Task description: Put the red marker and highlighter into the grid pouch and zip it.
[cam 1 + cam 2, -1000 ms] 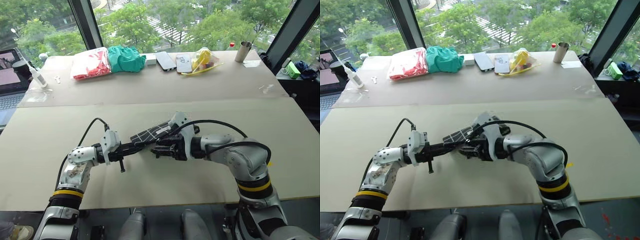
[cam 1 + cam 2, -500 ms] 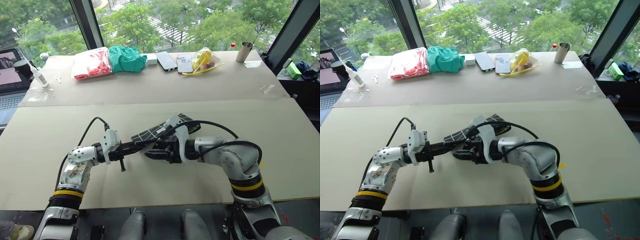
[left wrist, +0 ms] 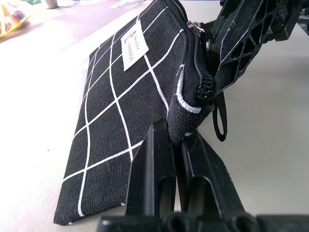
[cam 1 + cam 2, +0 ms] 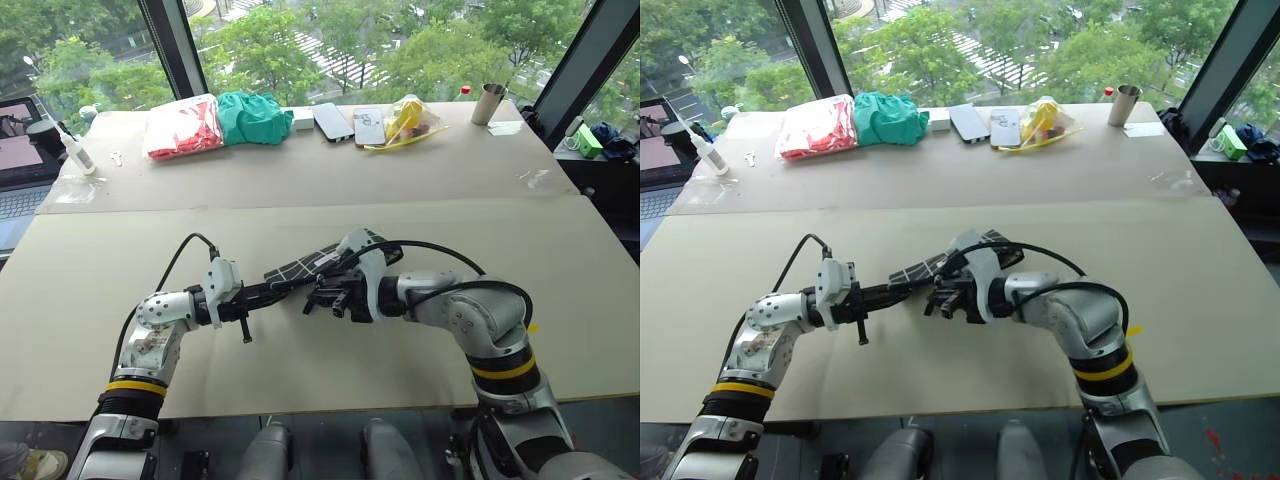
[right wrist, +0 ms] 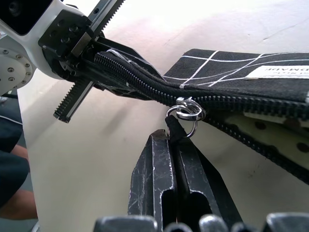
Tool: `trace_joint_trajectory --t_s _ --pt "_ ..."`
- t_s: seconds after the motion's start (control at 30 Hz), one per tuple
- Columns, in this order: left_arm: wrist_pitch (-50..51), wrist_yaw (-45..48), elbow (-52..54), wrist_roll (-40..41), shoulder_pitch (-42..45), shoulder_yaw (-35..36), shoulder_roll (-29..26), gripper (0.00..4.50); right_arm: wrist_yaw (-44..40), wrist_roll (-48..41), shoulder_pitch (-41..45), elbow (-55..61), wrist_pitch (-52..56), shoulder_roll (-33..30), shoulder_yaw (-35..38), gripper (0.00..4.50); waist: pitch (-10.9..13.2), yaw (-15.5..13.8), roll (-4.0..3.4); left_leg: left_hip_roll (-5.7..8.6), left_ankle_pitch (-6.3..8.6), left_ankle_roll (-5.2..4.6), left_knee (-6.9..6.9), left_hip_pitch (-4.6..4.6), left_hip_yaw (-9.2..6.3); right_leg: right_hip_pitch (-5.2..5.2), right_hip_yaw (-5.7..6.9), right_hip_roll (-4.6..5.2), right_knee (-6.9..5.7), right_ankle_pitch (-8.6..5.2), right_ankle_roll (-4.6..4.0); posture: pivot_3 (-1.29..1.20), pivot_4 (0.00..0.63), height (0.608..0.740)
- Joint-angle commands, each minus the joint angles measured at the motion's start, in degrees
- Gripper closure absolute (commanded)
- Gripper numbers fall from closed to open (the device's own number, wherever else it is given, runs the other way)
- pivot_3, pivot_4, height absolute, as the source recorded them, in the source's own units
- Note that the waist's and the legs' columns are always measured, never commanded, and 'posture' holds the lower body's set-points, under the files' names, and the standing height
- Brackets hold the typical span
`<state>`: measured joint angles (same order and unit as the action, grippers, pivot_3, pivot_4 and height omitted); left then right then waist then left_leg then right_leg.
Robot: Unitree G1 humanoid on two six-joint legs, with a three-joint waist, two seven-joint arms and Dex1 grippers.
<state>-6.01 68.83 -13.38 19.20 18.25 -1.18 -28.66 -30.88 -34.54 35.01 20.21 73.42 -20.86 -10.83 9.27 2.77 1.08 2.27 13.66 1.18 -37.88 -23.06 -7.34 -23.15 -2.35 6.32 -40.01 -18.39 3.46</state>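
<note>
The left gripper [image 3: 176, 159] was clamped on the corner of the pouch [image 3: 130, 92], holding it just above the surface [image 4: 330, 360]. The right gripper [image 5: 173, 145] was pinched together on the zipper strap [image 5: 173, 126] below its ring. Beyond, along the surface's far edge, lay a red bag [image 4: 182, 128], a green cloth [image 4: 252, 116] and a metal cup [image 4: 487, 102].

Lighting: bright, even daylight from the tall glass windows [image 4: 300, 40] behind; soft, faint shadows on the pale beige tabletop [image 4: 100, 260]. Head views sharp, edges bowed; wrist-view backgrounds blurred.
</note>
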Motion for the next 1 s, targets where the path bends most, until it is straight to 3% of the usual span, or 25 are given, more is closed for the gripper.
trace_joint_trajectory --t_s 0.03,0.23,0.43,0.57,0.73,0.77,0.8,0.9,1.0 --pt "-0.05 -0.05 1.76 0.60 -0.24 0.53 -0.59 4.50 -5.26 -3.86 2.17 4.24 -0.48 -5.44 4.69 4.47 0.00 -0.14 0.00 0.00 0.00 0.00 0.00 -0.02 0.00 0.00 0.00 0.00 0.01 0.00 0.00 0.00 0.150 0.740" --pt "-0.04 -0.15 2.23 0.66 -0.72 0.72 -0.90 4.50 -16.87 -5.31 0.49 0.75 -8.14 -18.89 11.37 4.47 0.00 -0.36 0.01 0.01 0.00 -0.01 0.00 -0.03 0.18 0.09 0.06 0.00 0.16 0.00 0.00 0.00 0.150 0.740" --pt "0.03 -0.44 2.44 0.65 -0.97 0.79 -1.16 4.50 -27.34 11.07 -4.52 -8.85 -30.18 -35.10 2.62 4.47 0.01 -0.32 0.02 -0.01 0.02 -0.04 0.00 -0.04 0.45 0.12 0.07 0.00 0.25 0.00 0.00 0.00 0.150 0.740" --pt "0.01 -0.62 2.22 0.74 -0.97 1.15 -1.53 4.50 -29.89 16.04 -3.66 -15.93 -39.24 -36.74 1.63 4.47 0.01 0.09 0.02 -0.09 0.03 -0.05 0.00 0.01 0.59 0.10 -0.01 -0.04 0.22 0.00 0.00 0.00 0.150 0.740" --pt "-0.23 -0.54 1.98 0.75 -0.72 0.85 -1.58 4.50 -32.10 14.41 -4.11 -15.24 -40.17 -34.52 1.46 4.47 0.01 -0.25 0.02 -0.10 0.03 -0.05 0.00 -0.02 0.60 0.11 -0.02 -0.03 0.25 0.00 0.00 0.00 0.150 0.740" --pt "-0.34 -0.29 1.91 0.72 -0.57 0.64 -1.57 4.50 -32.19 13.28 -4.14 -14.96 -39.16 -33.38 1.58 3.85 0.01 -0.29 0.03 -0.10 0.03 -0.05 0.00 -0.03 0.60 0.10 -0.02 -0.03 0.26 0.00 0.00 0.00 0.150 0.740" --pt "-0.48 0.02 1.80 0.66 -0.41 0.41 -1.61 4.50 -32.49 13.06 -4.42 -14.46 -38.78 -32.87 1.23 3.76 0.02 -0.32 0.03 -0.10 0.03 -0.05 0.00 -0.02 0.59 0.11 -0.02 -0.03 0.26 0.00 0.00 0.00 0.150 0.740" --pt "-1.09 0.81 1.18 0.40 0.19 0.04 -1.91 4.50 -31.98 14.91 -4.94 -14.34 -37.78 -32.59 0.38 2.58 0.02 -0.34 0.03 -0.09 0.03 -0.05 0.00 -0.03 0.59 0.10 -0.02 -0.02 0.26 0.00 0.00 0.00 0.150 0.740" --pt "-2.45 2.38 -0.19 0.32 1.23 0.38 -2.57 4.50 -36.03 10.69 -5.50 -14.19 -32.11 -35.22 2.99 1.65 0.02 -0.59 0.03 -0.07 0.03 -0.05 -0.01 -0.04 0.59 0.11 -0.02 0.00 0.26 0.00 0.00 0.00 0.150 0.740"
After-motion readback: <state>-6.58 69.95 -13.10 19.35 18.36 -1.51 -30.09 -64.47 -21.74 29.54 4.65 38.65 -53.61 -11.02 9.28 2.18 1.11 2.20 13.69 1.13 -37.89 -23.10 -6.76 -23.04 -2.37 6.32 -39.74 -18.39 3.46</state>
